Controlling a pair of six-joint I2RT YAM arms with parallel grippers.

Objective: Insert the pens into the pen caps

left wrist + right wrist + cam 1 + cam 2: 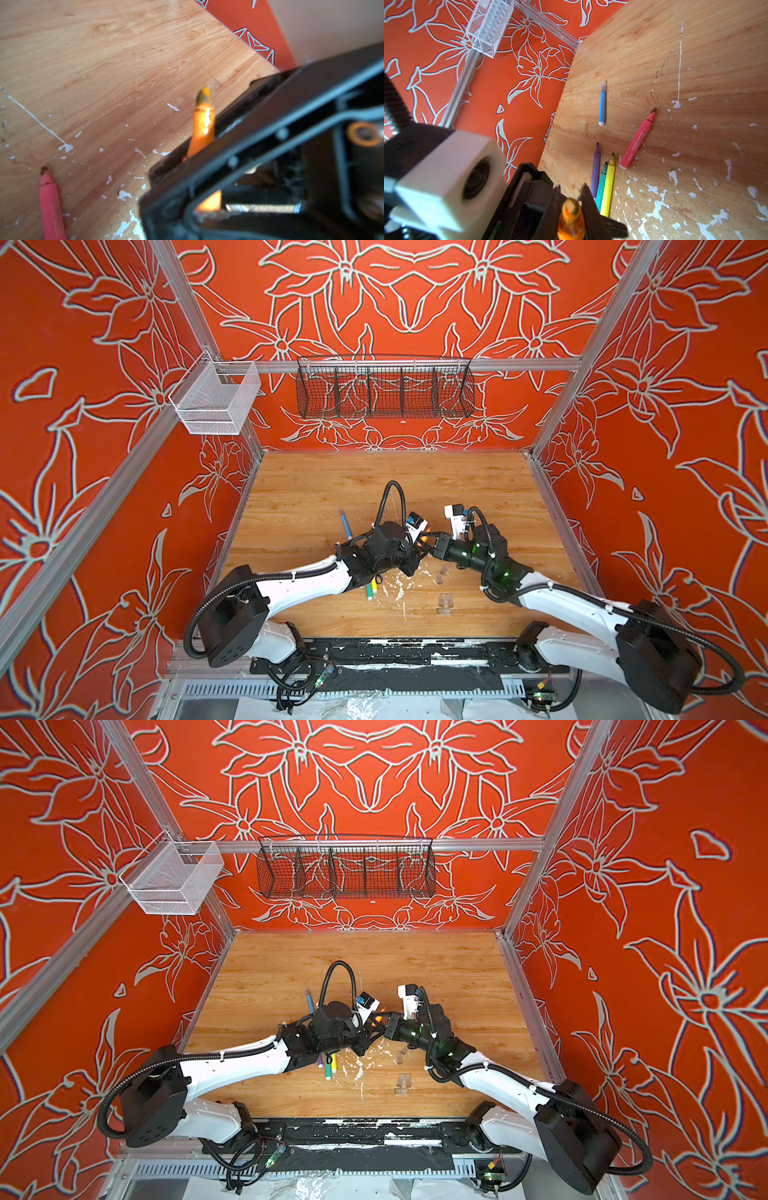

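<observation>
Two arms, same build. Left arm (307,585) and right arm (569,605): white shells on long links, black joints and wrists. Big black elbow housings (232,622). Black ribbed hose (392,104) runs along each, held by white zip ties (483,587). White camera block (446,178) with round lens at each wrist. Green lights (504,572) glow on right arm.

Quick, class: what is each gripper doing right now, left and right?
Left gripper: at the orange pen, but open or closed cannot be told.
Right gripper: closed on the orange pen.
</observation>
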